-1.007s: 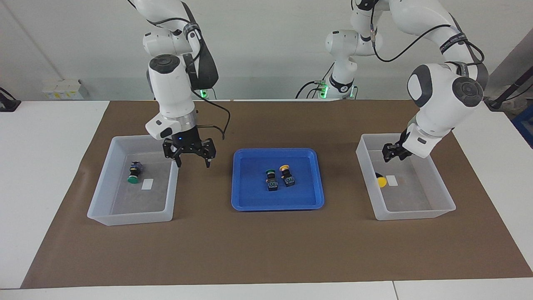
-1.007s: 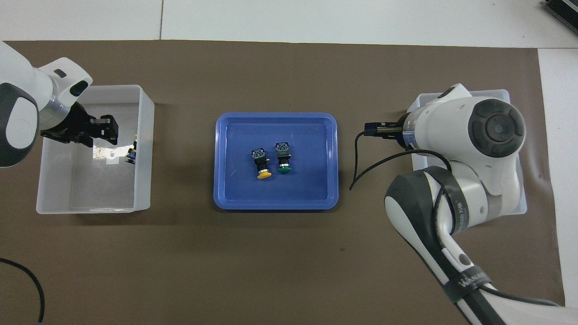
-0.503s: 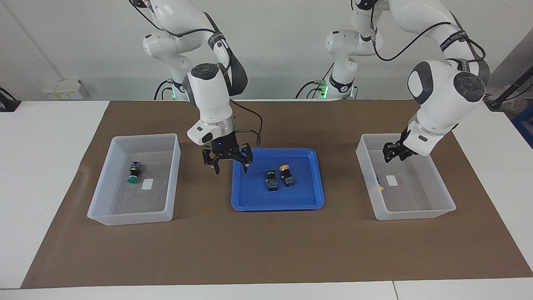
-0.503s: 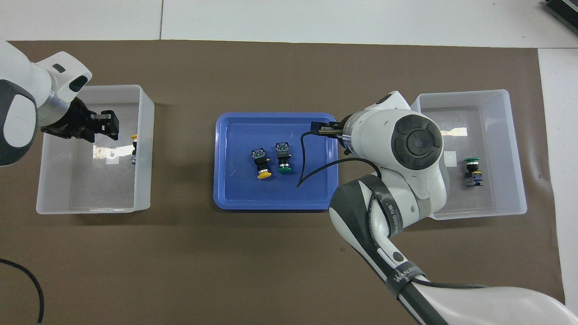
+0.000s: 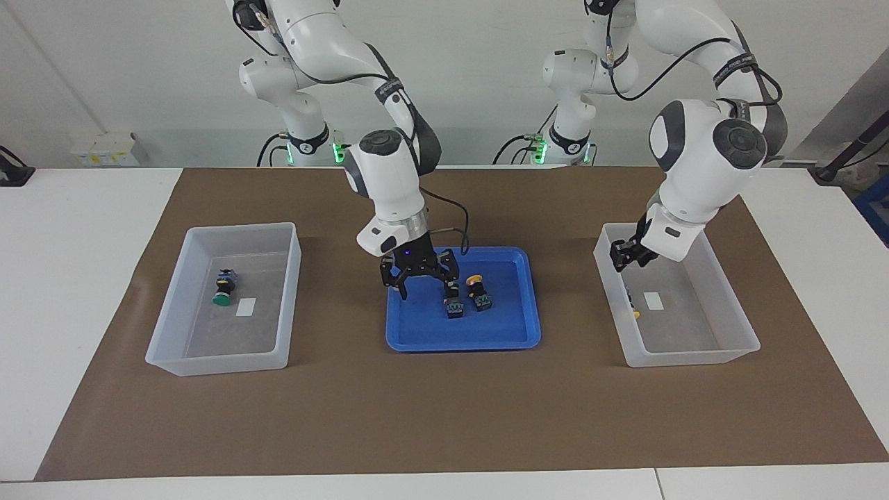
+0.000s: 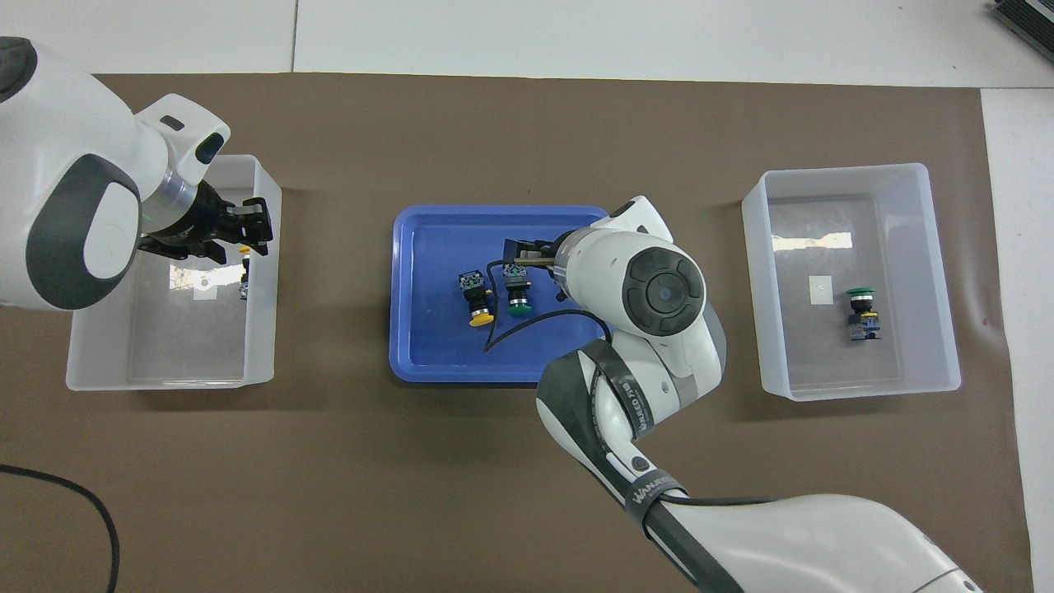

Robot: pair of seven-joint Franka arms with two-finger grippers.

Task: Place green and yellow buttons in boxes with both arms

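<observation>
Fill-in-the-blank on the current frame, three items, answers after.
The right gripper hangs open over the blue tray, which holds ___ buttons.
The lone button in the box at the right arm's end is capped ___.
The left gripper is over the box at the left arm's end; its button is capped ___.
Answers: two; green; yellow

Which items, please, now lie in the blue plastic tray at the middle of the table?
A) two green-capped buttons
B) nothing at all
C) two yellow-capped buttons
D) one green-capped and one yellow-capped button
D: the blue plastic tray holds one green-capped push button and one yellow-capped push button, side by side, with the right arm's open pincer over the green one.
</observation>
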